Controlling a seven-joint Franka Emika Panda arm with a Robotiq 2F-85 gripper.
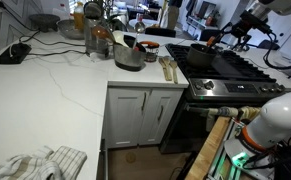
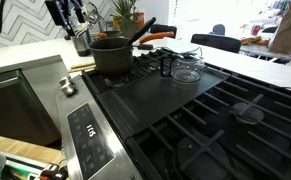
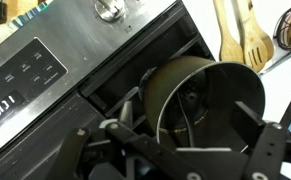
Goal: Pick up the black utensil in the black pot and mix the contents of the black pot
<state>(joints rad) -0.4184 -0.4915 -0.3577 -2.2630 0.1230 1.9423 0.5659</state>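
Observation:
The black pot [image 2: 110,58] stands on the stove's near-left burner; it also shows in an exterior view [image 1: 198,56] and fills the wrist view [image 3: 200,95]. The black utensil [image 2: 143,31] lies in it, its thin handle sticking out over the rim; in the wrist view the handle [image 3: 191,122] runs across the pot's inside. My gripper [image 3: 183,114] hangs above the pot, open and empty, with a finger on each side of the handle and not touching it. It shows above the pot in both exterior views [image 2: 71,18] [image 1: 223,40].
Pale wooden utensils [image 3: 241,35] lie on the white counter [image 1: 55,85] beside the stove. A glass carafe [image 2: 186,72] rests on the flat black griddle plate. An orange-handled tool [image 2: 163,36] sits behind the pot. Pots and jars [image 1: 105,40] crowd the counter's back.

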